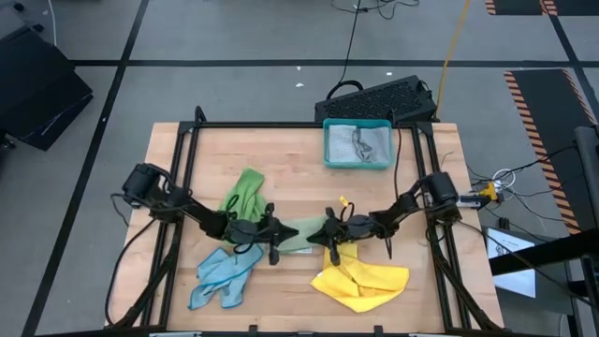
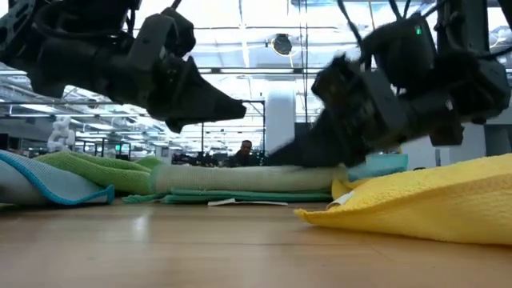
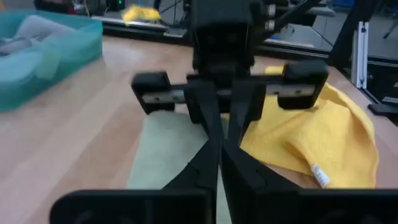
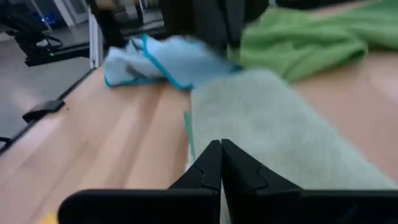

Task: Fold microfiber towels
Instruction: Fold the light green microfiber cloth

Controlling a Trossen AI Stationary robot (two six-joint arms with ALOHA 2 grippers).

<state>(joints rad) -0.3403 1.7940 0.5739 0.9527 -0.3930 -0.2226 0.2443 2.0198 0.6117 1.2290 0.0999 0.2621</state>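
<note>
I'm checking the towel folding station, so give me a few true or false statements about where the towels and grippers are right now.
1. Both grippers, left and right, are shut over the pale green towel. True.
2. The yellow towel lies in the teal tray. False: it lies on the table, near the right gripper.
3. The blue towel lies on the left arm's side. True.
4. The tray is empty. False: it holds a grey cloth.
</note>
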